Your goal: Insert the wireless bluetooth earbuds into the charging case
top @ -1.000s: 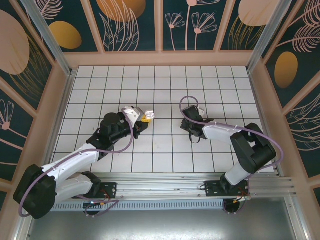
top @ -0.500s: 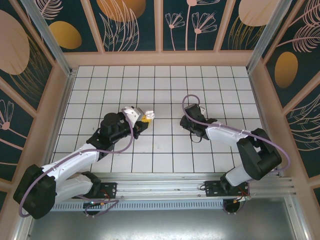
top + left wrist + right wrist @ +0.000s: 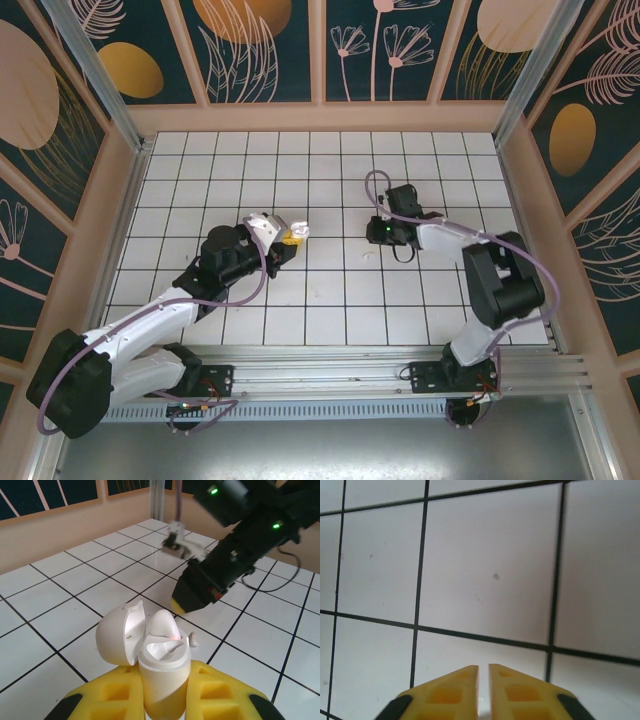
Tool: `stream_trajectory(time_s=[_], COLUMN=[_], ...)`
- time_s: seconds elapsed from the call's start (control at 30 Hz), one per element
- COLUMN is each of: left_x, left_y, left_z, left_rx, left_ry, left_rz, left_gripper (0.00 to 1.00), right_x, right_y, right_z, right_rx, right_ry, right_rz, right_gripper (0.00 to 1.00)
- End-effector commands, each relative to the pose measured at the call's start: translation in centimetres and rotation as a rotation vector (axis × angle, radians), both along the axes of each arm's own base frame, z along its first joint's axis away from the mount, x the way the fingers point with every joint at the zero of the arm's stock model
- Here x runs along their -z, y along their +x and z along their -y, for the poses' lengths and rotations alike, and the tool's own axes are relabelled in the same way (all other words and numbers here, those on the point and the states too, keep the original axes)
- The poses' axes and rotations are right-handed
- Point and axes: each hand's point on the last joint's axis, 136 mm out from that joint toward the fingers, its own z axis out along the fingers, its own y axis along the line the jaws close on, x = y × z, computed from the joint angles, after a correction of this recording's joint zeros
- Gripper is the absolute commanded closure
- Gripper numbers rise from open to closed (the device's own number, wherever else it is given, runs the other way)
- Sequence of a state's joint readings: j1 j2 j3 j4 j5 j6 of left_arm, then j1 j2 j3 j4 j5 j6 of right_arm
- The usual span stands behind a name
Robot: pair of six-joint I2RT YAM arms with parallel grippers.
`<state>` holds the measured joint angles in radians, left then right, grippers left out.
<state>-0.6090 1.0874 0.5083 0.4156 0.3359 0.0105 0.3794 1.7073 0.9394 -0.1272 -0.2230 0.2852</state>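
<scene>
Left pincer (image 3: 162, 696) clamped on white charging case (image 3: 162, 672), lid (image 3: 119, 636) open, one earbud (image 3: 163, 624) seated inside. Second earbud (image 3: 193, 641) loose on tiled desk (image 3: 60, 605), some way from case. Right pincer (image 3: 483, 672) nearly closed, thin slit, nothing seen between; tips near that earbud.

Left arm (image 3: 150, 325): stretched forward and right, well above table. Left gripper (image 3: 288, 240): clamped on charging case (image 3: 162, 665). Right arm (image 3: 490, 275): elbow folded, forearm angled leftward. Right gripper (image 3: 483, 672): tilted downward, jaws nearly touching, thin slit between.
</scene>
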Motion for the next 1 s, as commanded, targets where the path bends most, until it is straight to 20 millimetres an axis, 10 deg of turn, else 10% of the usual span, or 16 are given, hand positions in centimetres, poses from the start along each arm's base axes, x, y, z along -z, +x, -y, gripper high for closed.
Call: stream_trajectory(time_s=[0.0,0.97], left_x=[-1.3,-1.5], left_y=[-0.1,-0.5], left_z=[0.3,0.0], left_rx=[0.017,0.012], left_ry=[-0.036,-0.048], left_rz=[0.028,0.04], left_gripper=[1.0,1.0], right_x=[2.3,3.9], right_y=[-1.2,-8.2], right_z=[-0.9,2.7], right_rx=[-0.127,0.101], right_ry=[-0.012,-0.051], right_rz=[-0.081,-0.332], right_gripper=[0.92,0.98])
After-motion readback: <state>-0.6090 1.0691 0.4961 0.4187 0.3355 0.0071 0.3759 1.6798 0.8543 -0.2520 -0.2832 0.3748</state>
